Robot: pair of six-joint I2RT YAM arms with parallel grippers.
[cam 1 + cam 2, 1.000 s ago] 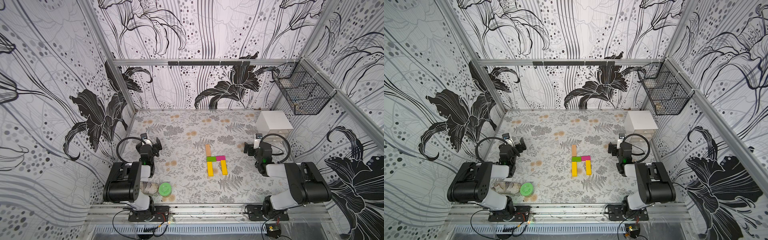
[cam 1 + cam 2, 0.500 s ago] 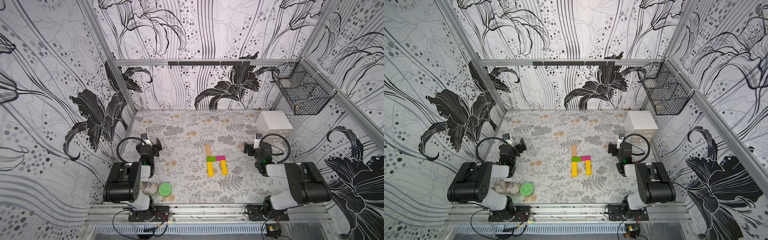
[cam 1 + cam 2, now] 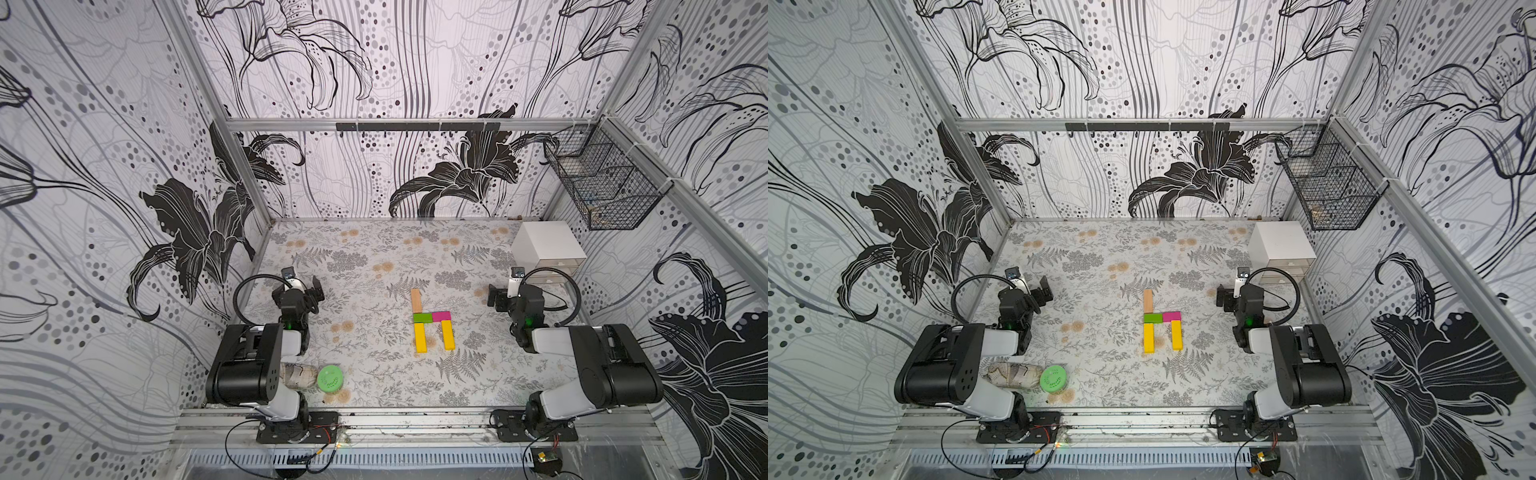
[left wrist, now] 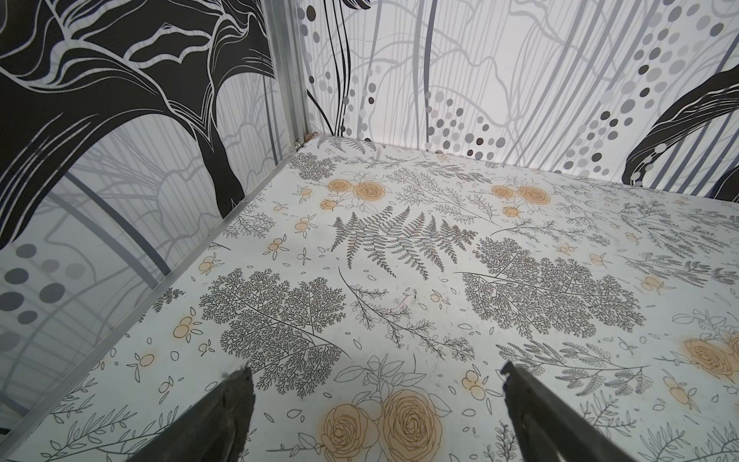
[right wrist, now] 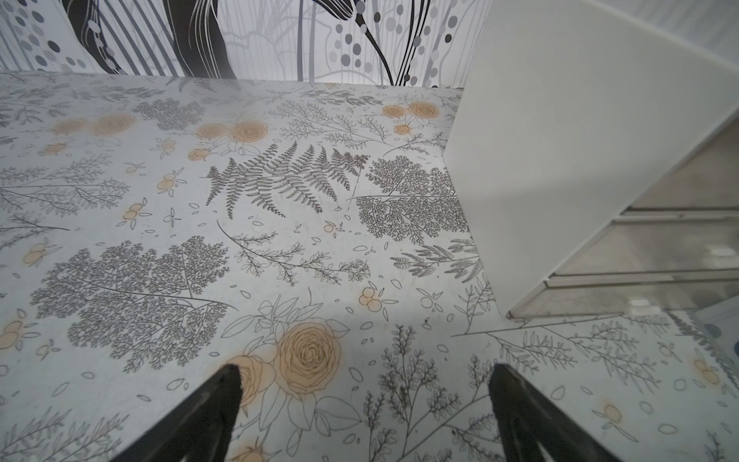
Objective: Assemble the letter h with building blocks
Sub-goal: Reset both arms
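Lily wallpaper, black blooms and grey dots on white, lines the booth walls between aluminium rails. The table [image 3: 374, 374] is a smooth matte sheet printed with grey ferns and pale orange roses.

Near its middle the h [image 3: 428, 318] lies flat, built from five square-edged blocks [image 3: 1152, 318]. A plain wood bar [image 3: 416, 300] forms the upper stem. A short green bar [image 3: 422, 318] lies across its near end. A short pink bar [image 3: 441, 316] butts end to end against the green. A longer yellow stem bar [image 3: 420, 337] runs toward the near edge from under the green, and a yellow leg [image 3: 447, 334] runs alongside it from under the pink. Neighbouring pieces touch.

Both arms sit folded at the near edge, well apart from the h on either side. The left gripper [image 4: 374, 372] hangs over bare print near the left wall, its dark, rough-tipped jaws spread wide around nothing. The right gripper [image 5: 364, 370] is likewise spread wide and empty, above a printed rose just beside the box [image 5: 560, 140], a smooth white shell with translucent drawer fronts.

By the left arm's base a round green lid [image 3: 329, 377] sits at the end of a mottled jar [image 3: 297, 375] lying on its side. A black wire basket [image 3: 602, 183] hangs on the right wall.
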